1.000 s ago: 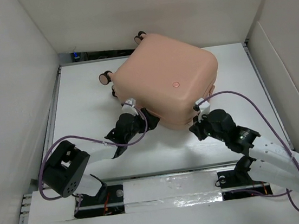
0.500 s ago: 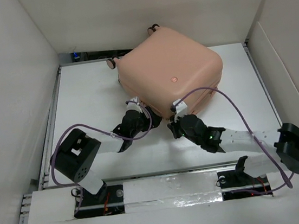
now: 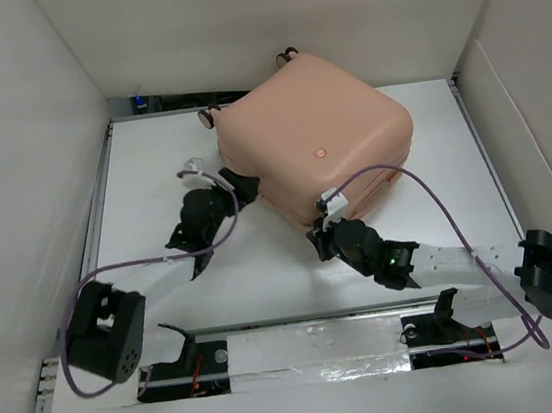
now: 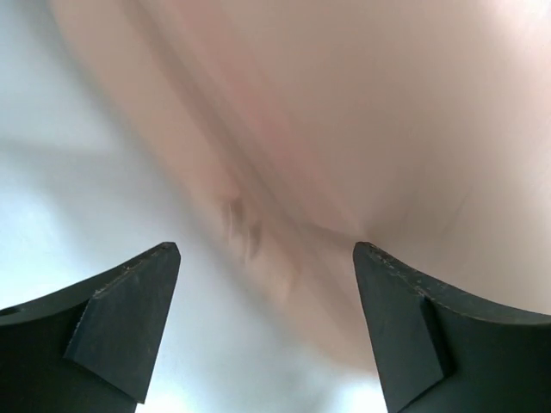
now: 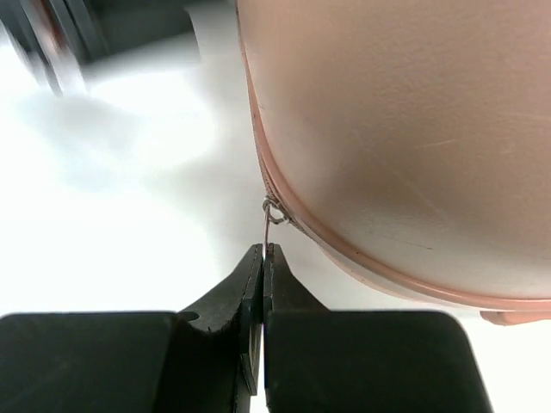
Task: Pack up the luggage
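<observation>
The peach-pink luggage lies closed at the back middle of the white table, its wheels toward the back left. My right gripper is at its near corner, shut on the thin metal zipper pull that hangs from the zipper seam. My left gripper is open and empty against the luggage's left side; in the left wrist view the blurred pink shell runs diagonally beyond the fingers, with white table showing between them.
White walls enclose the table on the left, back and right. A metal rail runs along the near edge by the arm bases. Purple cables loop over both arms.
The luggage has turned slightly. My left gripper moved from the near corner up to the left side. My right gripper moved left along the near edge.
</observation>
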You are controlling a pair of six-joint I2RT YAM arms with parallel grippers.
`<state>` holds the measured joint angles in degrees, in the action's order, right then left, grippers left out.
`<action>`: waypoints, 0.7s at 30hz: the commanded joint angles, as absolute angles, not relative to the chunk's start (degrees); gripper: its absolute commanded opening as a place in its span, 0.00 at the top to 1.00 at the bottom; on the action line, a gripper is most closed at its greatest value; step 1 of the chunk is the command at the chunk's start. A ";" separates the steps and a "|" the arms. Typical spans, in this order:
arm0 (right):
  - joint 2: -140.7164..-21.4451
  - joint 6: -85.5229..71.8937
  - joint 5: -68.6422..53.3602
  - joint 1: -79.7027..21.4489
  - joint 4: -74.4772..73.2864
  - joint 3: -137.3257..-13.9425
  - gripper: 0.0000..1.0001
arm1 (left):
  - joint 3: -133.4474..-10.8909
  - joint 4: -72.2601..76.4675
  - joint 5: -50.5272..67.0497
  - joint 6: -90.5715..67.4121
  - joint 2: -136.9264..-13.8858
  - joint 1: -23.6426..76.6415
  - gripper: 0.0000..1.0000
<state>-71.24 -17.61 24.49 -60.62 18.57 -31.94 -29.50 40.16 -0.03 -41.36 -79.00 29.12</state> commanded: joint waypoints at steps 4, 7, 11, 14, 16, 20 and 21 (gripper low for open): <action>-64.16 -19.78 8.44 -66.09 28.48 -32.52 1.00 | -37.16 43.16 3.77 -50.79 -71.18 13.03 0.15; -63.90 -19.69 7.65 -66.09 28.21 -32.17 1.00 | -49.79 35.81 6.68 -51.78 -78.81 8.62 0.13; -63.37 -19.42 6.68 -66.09 28.56 -31.64 1.00 | -68.17 21.29 6.24 -46.85 -90.60 8.61 0.12; -62.93 -19.69 6.07 -66.62 29.26 -30.94 1.00 | -75.22 16.80 6.42 -44.66 -96.05 8.09 0.12; -62.58 -19.78 5.89 -66.62 29.36 -30.41 1.00 | -80.84 10.92 7.47 -43.25 -100.10 8.09 0.11; -62.32 -19.78 6.06 -66.62 29.01 -29.88 1.00 | -81.83 8.79 6.52 -41.40 -101.87 8.09 0.11; -62.31 -19.69 6.15 -66.62 28.92 -29.88 1.00 | -81.13 8.44 5.72 -40.70 -101.08 8.09 0.11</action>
